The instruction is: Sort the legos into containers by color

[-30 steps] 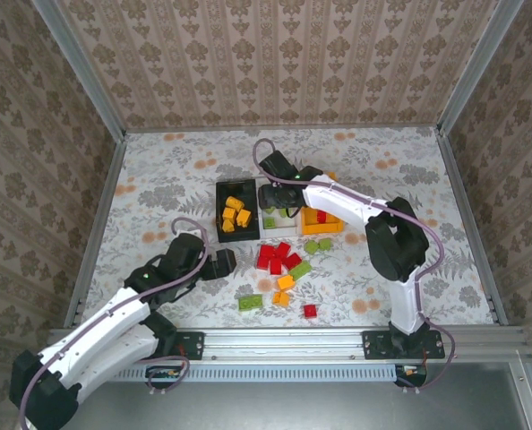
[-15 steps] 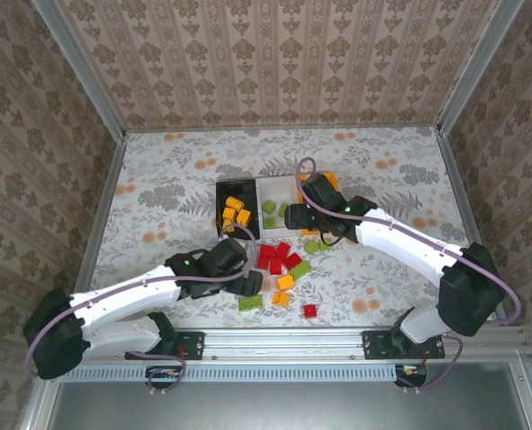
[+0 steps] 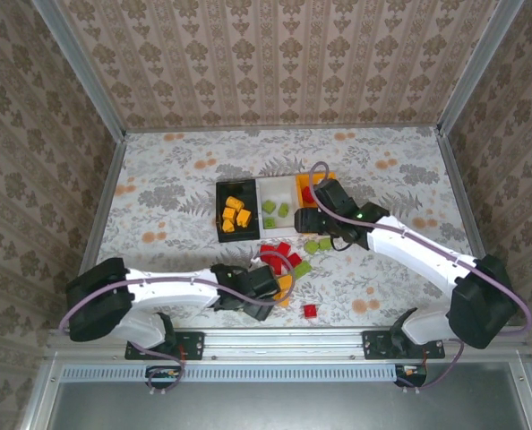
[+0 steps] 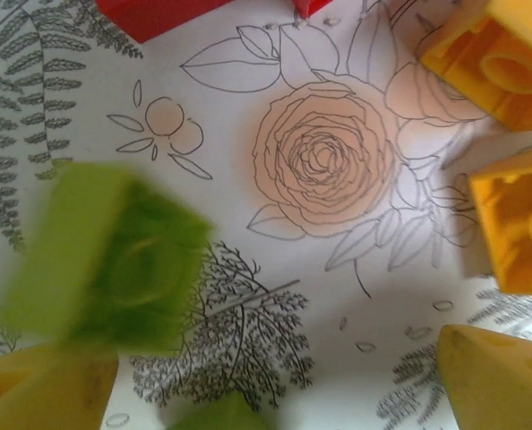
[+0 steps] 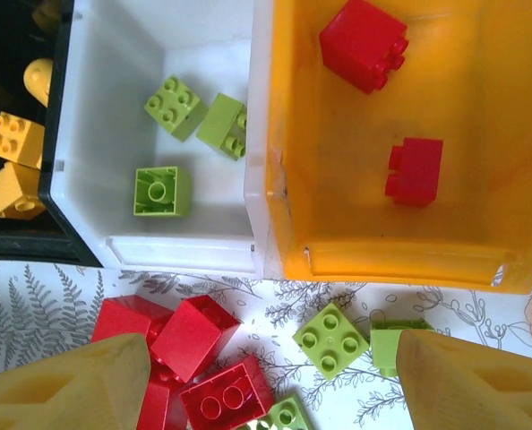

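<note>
Arms swap roles over the floral worktop [image 3: 158, 188]. The left pincer [image 4: 266, 387], a little higher and further left a second ago, now hangs low over the loose legos near the front edge. Its yellow fingertips [image 4: 44, 394] are apart with nothing between them. A light green brick [image 4: 114, 260] lies just beside one tip, and two orange-yellow bricks [image 4: 508, 54] lie off to the other side. The right pincer [image 5: 270, 392], which was over the white bin [image 5: 176, 252] a second ago, has drawn back toward the front of the bins. It is also spread and empty, above a red cluster [image 5: 194, 336] and a green pair [image 5: 330, 339] on the cloth. Three green bricks [image 5: 161, 191] lie in the white bin and two red bricks [image 5: 364, 45] in the orange bin [image 5: 391, 262]. Yellow ones sit in the black bin [image 3: 220, 211]. The sort looks well under way but not done, with roughly ten bricks still loose. Each arm seems lined up for its next pick, the left most likely on the green brick.
</note>
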